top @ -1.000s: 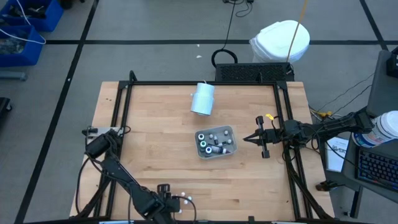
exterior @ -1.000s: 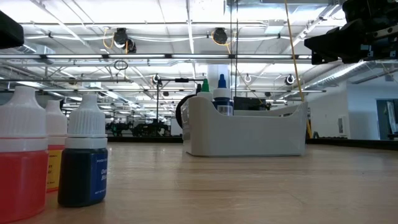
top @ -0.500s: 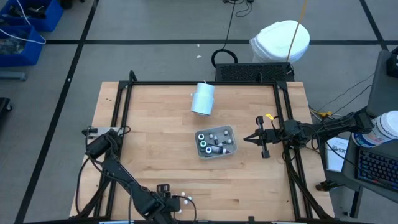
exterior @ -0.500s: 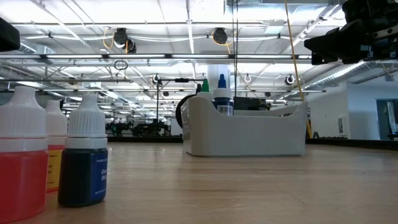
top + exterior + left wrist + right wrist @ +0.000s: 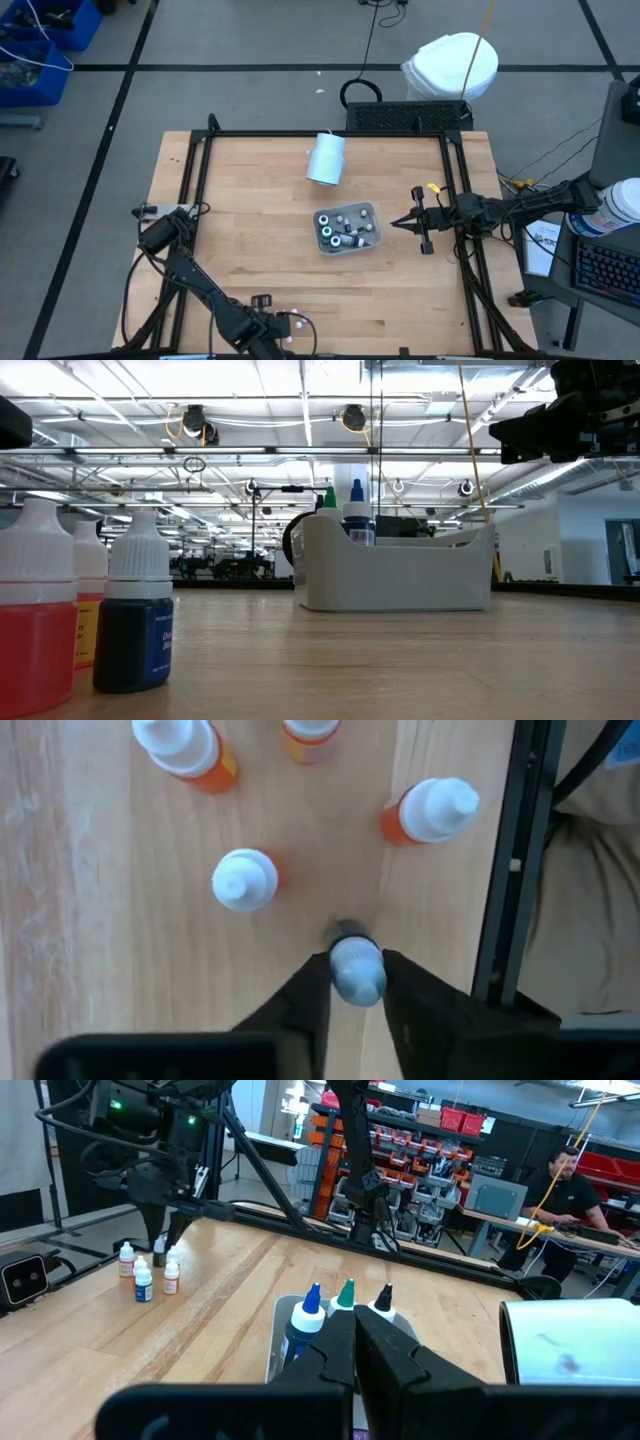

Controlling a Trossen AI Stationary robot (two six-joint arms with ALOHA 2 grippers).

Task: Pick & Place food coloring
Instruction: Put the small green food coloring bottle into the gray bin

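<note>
Several small food coloring bottles with white caps stand upright on the wooden table near its near edge. My left gripper points down over them and is shut on one dark bottle. In the low view, red, orange and dark blue bottles stand close by. A pale tray at mid-table holds more bottles. My right gripper hovers shut, right of the tray. My left gripper pinches the dark bottle's white cap between its two fingers. They come from above, pointing down, one on each side of the cap. The bottle stands upright with its base on the table.
A pale blue-white cylinder lies on its side beyond the tray. A black frame rail runs close beside the held bottle. The other loose bottles stand around it. A person sits in the room beyond the table.
</note>
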